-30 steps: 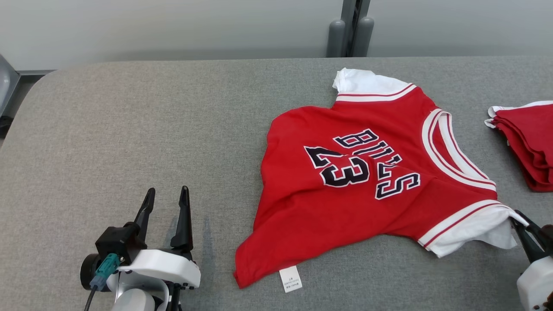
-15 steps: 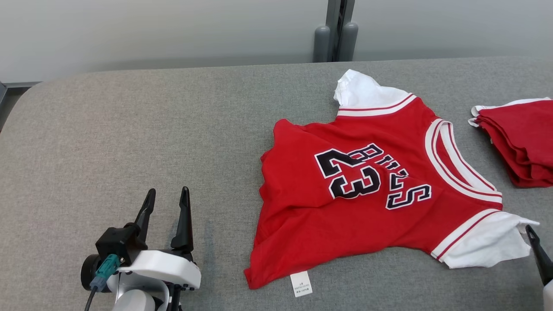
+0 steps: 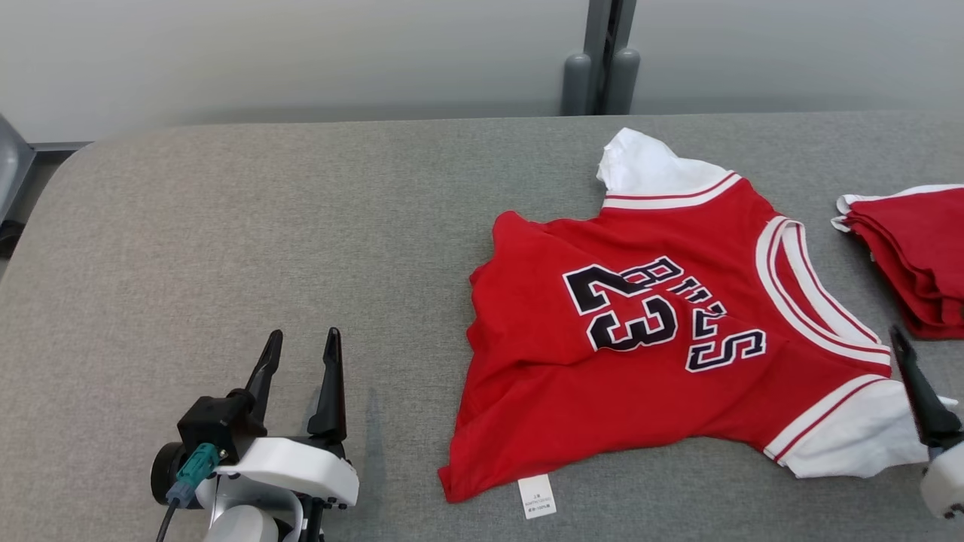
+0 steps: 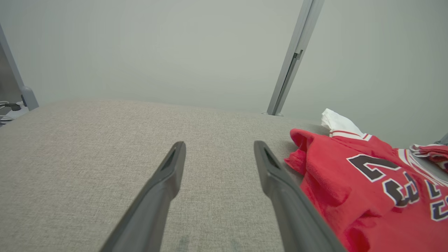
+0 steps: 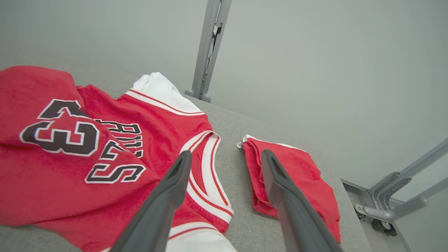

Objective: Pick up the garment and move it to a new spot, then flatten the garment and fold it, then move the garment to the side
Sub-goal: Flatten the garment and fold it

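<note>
The garment (image 3: 663, 361) is a red jersey with white sleeves and "BULLS 23" on it. It lies spread and rumpled on the grey padded table (image 3: 226, 226), right of centre, with a white label at its near hem. My left gripper (image 3: 304, 335) stands open over bare table left of the garment (image 4: 367, 182), touching nothing. My right gripper (image 5: 225, 154) is open and empty above the garment's (image 5: 105, 157) near white sleeve and collar. One of its dark fingers (image 3: 915, 384) shows at the right edge beside that sleeve.
A folded stack of red cloth (image 3: 919, 256) lies at the table's far right, close to my right gripper. A grey post (image 3: 602, 56) stands behind the table's back edge. The table's rounded left corner (image 3: 53, 173) drops off to the floor.
My right gripper has opened and let go of the white sleeve, which now lies on the table. The finger has lifted. The head camera shifted slightly. The left arm has not moved.
</note>
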